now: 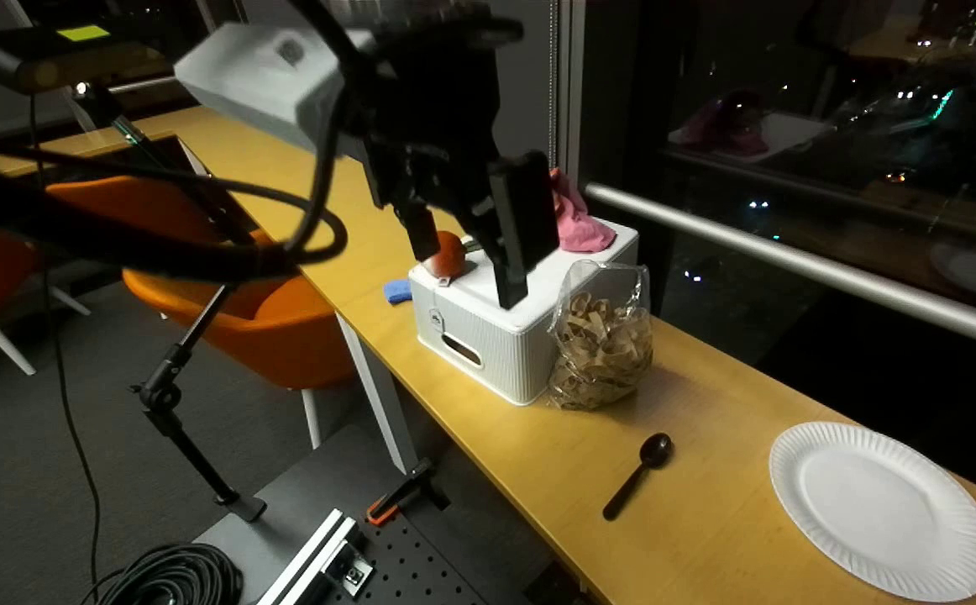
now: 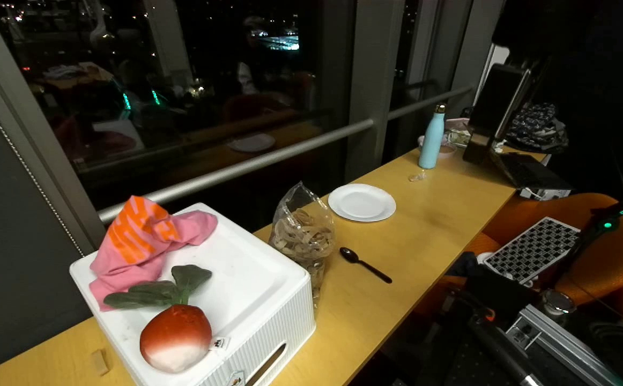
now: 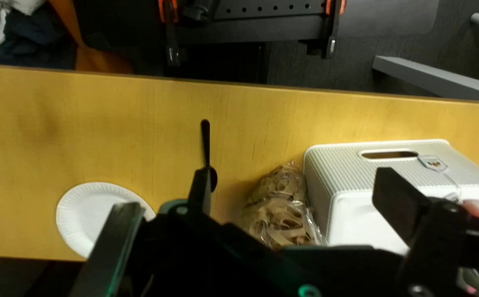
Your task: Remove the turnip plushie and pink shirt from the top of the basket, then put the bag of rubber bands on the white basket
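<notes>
Dark window [image 2: 225, 69] pricked with lights; metal rail [image 2: 236, 171] running along it. Long wooden bench [image 1: 706, 470] below, an orange chair [image 1: 286, 344] near its room-side edge.

White basket [image 2: 290, 316] on the bench, ribbed walls, handle slot facing the room. Its top is occupied: turnip plushie [image 2: 176, 338] near the room-side edge, green leaves splayed over the surface toward the pink shirt [image 2: 150, 241], which is bunched along the window side, orange print showing. Cannot tell whether a leaf touches the cloth.

Bag of rubber bands [image 2: 303, 236] is down on the bench, upright, close against the basket's end wall, clear plastic rising above the tan bands.

Other things about: black spoon [image 1: 637, 479] flat on the bench between the bag and a white plate [image 1: 878, 508]; plate well apart from the basket. Beyond the basket's opposite end, a small tan block [image 2: 99, 362] and a small blue item [image 1: 398, 291]. Farther along, past the plate, a light-blue bottle [image 2: 432, 139] stands near an open laptop [image 2: 531, 169].

Fingers [image 3: 396, 202] spread wide; in the wrist view the bag and a basket corner show through the gap. In an exterior view they cut across the basket, hiding a strip of its top and an edge of the shirt.
</notes>
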Robot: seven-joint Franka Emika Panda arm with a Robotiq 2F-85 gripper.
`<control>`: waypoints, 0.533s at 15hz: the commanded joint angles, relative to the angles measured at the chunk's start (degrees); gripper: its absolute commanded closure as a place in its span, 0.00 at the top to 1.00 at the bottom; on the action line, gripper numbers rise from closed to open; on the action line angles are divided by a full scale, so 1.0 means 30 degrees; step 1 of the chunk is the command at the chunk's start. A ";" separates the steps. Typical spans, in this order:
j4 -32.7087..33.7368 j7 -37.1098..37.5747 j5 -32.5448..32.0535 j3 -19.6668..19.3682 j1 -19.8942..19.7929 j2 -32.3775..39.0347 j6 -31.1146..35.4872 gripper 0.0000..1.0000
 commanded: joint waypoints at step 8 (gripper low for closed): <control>0.2985 0.0352 0.0394 0.2392 0.2096 0.7645 0.8088 1.00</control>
